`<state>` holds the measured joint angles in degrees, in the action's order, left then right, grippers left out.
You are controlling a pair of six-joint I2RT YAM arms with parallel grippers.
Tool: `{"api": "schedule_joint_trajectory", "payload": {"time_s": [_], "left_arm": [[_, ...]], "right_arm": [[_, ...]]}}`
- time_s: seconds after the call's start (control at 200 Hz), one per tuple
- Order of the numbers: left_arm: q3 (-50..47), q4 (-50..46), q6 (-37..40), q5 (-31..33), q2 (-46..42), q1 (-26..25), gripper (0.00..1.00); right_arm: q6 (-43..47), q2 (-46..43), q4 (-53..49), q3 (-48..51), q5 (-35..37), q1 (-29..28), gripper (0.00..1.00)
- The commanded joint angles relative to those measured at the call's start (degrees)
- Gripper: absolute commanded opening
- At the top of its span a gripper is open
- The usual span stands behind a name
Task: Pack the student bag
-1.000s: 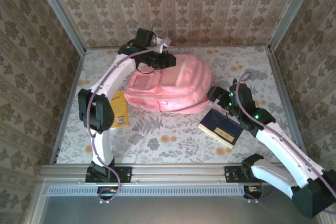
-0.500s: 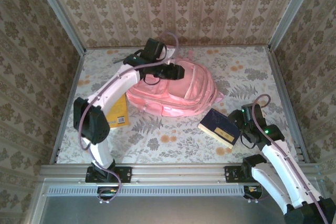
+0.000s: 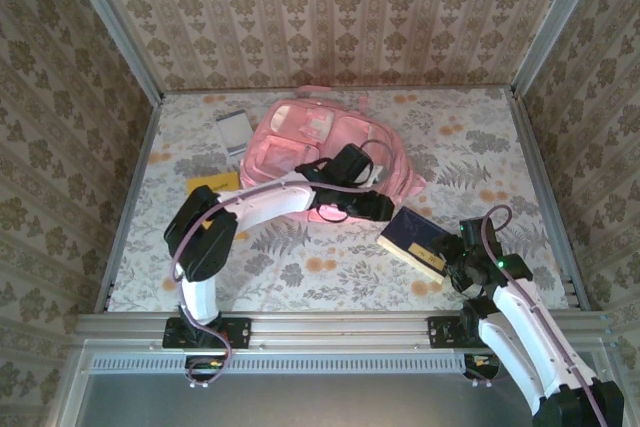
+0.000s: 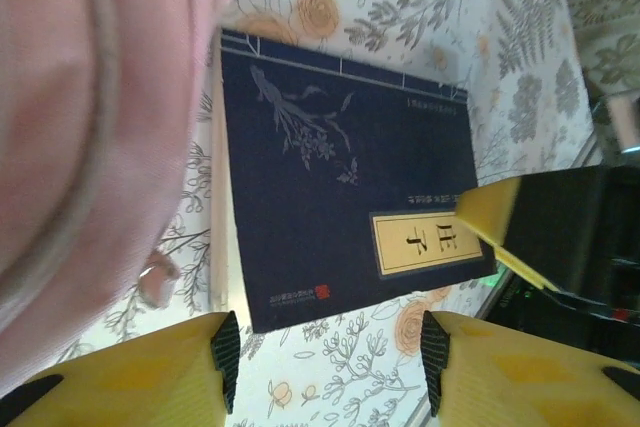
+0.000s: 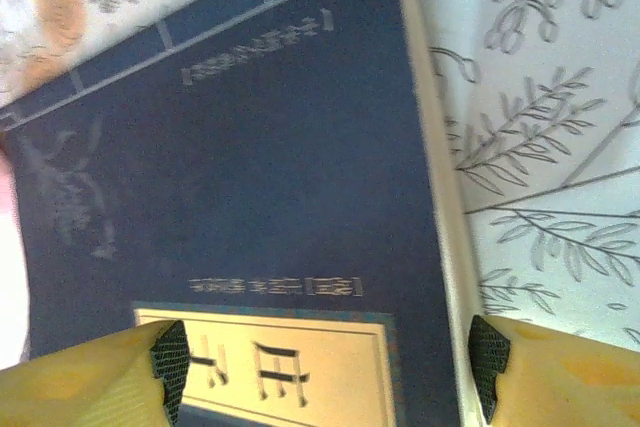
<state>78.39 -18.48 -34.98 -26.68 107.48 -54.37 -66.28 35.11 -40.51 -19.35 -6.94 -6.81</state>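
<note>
Navy book [image 3: 420,242] as landmark. On its far-left side, the student bag [image 3: 330,142] crowds in with only a narrow strip of table [image 3: 320,262] between. The left arm [image 3: 270,202] lies along the bag's front. The left gripper [image 4: 330,355] hangs at the book's left edge, jaws apart and empty. The right gripper [image 5: 330,369] blocks the near-right corner, jaws spread, one finger over the label. There is free table near-left of the book and far-right of it.

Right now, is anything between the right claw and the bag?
Yes. The blue book lies flat between them, close beside the bag, with the right claw over its label end. The left claw hangs open by the book.
</note>
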Motion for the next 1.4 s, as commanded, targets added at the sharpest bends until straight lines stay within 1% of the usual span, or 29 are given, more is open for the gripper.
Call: {"api": "schedule_joint_trajectory", "payload": {"time_s": [0.0,0.145,0.225,0.325,0.435,0.535,0.57,0.635,0.715,0.795,0.875,0.935,1.02,1.105,1.26,1.32,1.395], "left_arm": [[-0.09,2.49,-0.8,1.36,2.74,-0.93,0.51],[0.38,2.57,-0.31,1.47,6.21,-2.1,0.48],[0.18,2.84,-0.52,1.37,7.15,-2.54,0.46],[-0.19,3.19,-0.75,1.11,7.48,-2.68,0.44],[-0.68,3.43,-1.19,1.36,6.09,-2.47,0.43],[-1.12,3.42,-1.97,1.28,3.67,-1.61,0.42],[-1.46,3.53,-2.45,1.06,2.63,-1.24,0.43],[-1.96,3.68,-2.84,0.67,0.59,-0.52,0.43],[-2.11,2.6,-2.67,0.72,-2.33,0.34,0.45],[-1.62,0.38,-1.47,1.05,-5.18,1.38,0.5],[-0.28,-2.65,0.63,0.98,-7.53,2.6,0.53],[1.46,-5.71,3.14,0.84,-8.38,3.61,0.55],[4.08,-9.67,7.22,-0.12,-8.93,5.24,0.57],[6.84,-12.92,11.66,-1.63,-9.3,6.72,0.58],[11.51,-17.62,20.48,-3.18,-10.1,8.55,0.61],[12.8,-18.42,23.34,-3.39,-10.26,9.3,0.62],[13.7,-18.0,25.86,-5.52,-10.56,10.7,0.63]], "right_arm": [[-1.39,-1.91,3.28,1.02,-2.96,0.81,0.7],[-1.14,-2.13,5.15,1.4,-3.65,1.18,0.62],[-0.66,-2.8,6.04,1.93,-4.01,1.27,0.54],[-0.5,-5.1,5.15,2.03,-2.49,1.27,0.39],[-0.42,-7.31,3.51,2.32,0.09,1.36,0.18],[-0.42,-7.44,3.38,2.58,0.87,1.43,0.03],[-0.47,-7.34,3.64,2.6,0.73,1.46,0.0],[-0.43,-7.25,3.74,2.46,0.71,1.5,0.0],[0.85,-7.64,2.75,0.6,1.15,1.46,0.0],[3.96,-7.95,0.95,-3.06,2.44,1.45,0.0],[9.37,-7.31,0.37,-7.1,2.23,1.45,0.0],[13.34,-6.24,0.45,-9.91,1.08,1.45,0.0],[19.25,-3.76,2.36,-12.81,-4.27,1.38,0.0],[24.63,-1.42,0.57,-17.45,-6.63,1.21,0.0],[33.28,0.46,-5.07,-27.01,-6.04,0.12,0.0],[36.33,1.84,-6.88,-31.08,-7.09,-0.5,0.0],[39.16,3.85,-7.84,-35.35,-10.11,-1.48,0.0]]}}
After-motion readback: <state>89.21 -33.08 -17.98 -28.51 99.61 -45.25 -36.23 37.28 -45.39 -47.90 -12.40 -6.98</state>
